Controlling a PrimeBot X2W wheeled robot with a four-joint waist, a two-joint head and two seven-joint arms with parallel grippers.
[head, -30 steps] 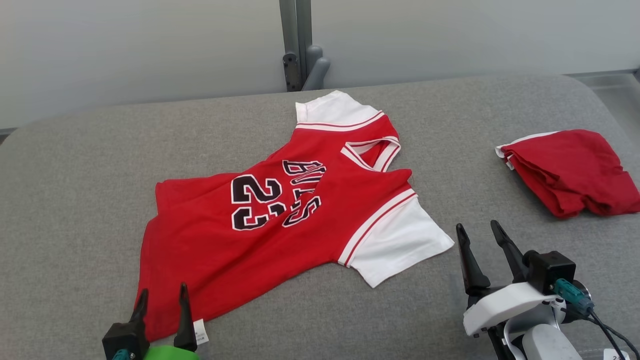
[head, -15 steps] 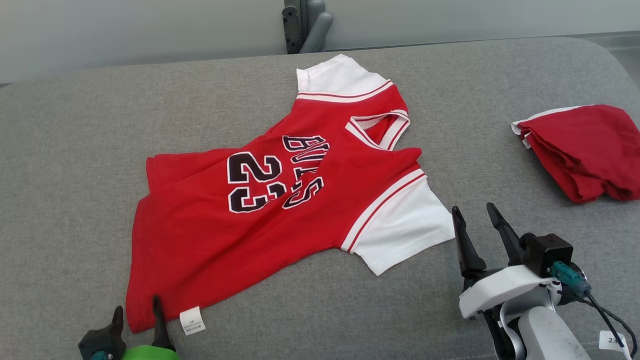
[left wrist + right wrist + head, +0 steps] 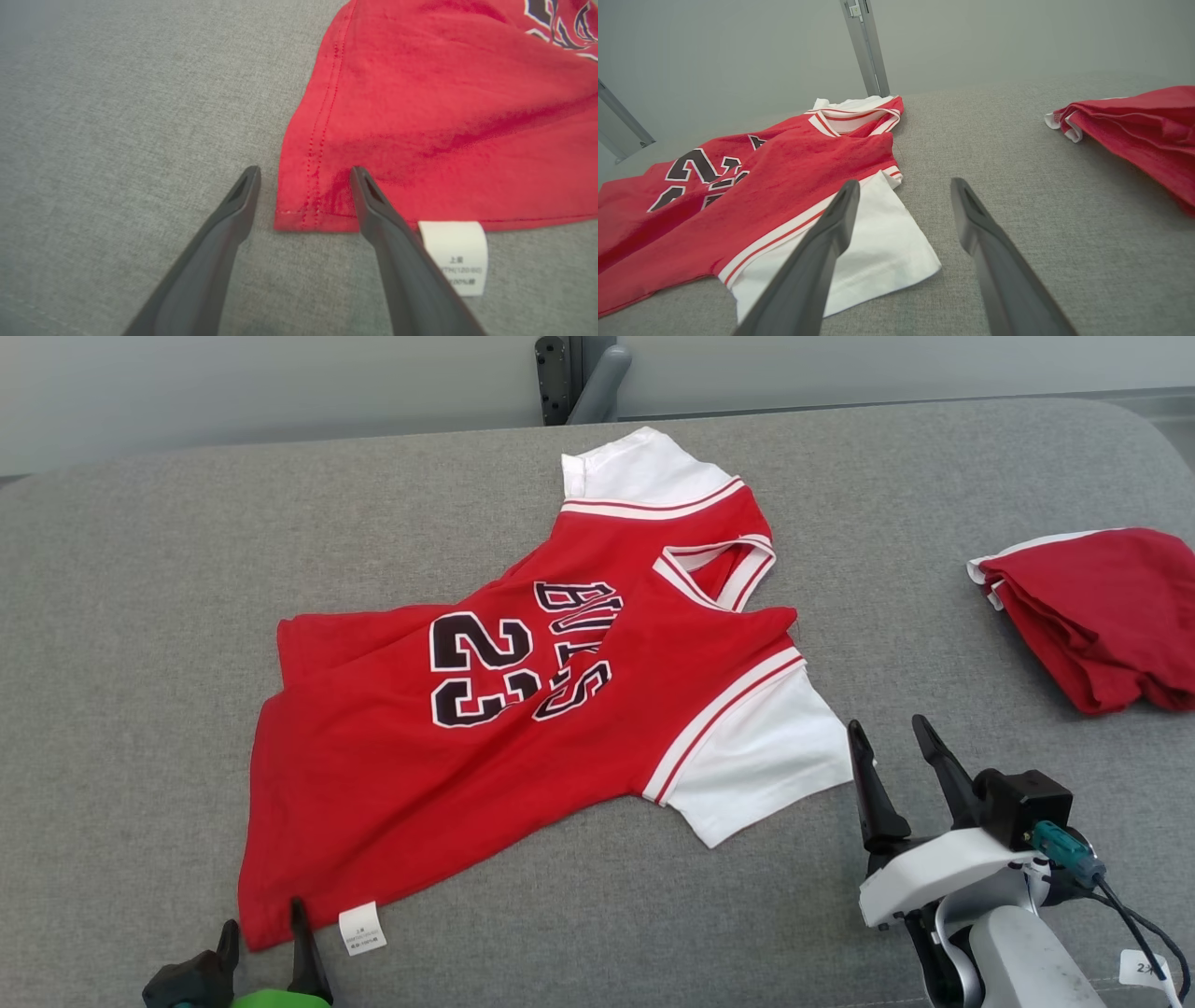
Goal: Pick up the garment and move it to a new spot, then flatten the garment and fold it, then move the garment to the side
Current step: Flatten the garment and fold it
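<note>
A red jersey (image 3: 523, 700) with white sleeves and a black "23" lies spread on the grey cushioned surface (image 3: 140, 616), a few creases across its body. Its near hem corner (image 3: 303, 205) sits between the tips of my open left gripper (image 3: 304, 175), which stands at the bottom left of the head view (image 3: 263, 919); nothing is clamped. A white care label (image 3: 455, 256) pokes out beside the right finger. My right gripper (image 3: 887, 733) is open just right of the near white sleeve (image 3: 859, 261), apart from it.
A second red garment (image 3: 1102, 607), folded in a bundle, lies at the right edge of the surface. A grey metal post (image 3: 569, 373) rises behind the far edge against a pale wall. Bare grey fabric lies left of the jersey and in front of it.
The head camera tilted down and shifted, so the whole scene slid up the picture. My left gripper dropped back from over the hem to its corner. The jersey lies as before.
</note>
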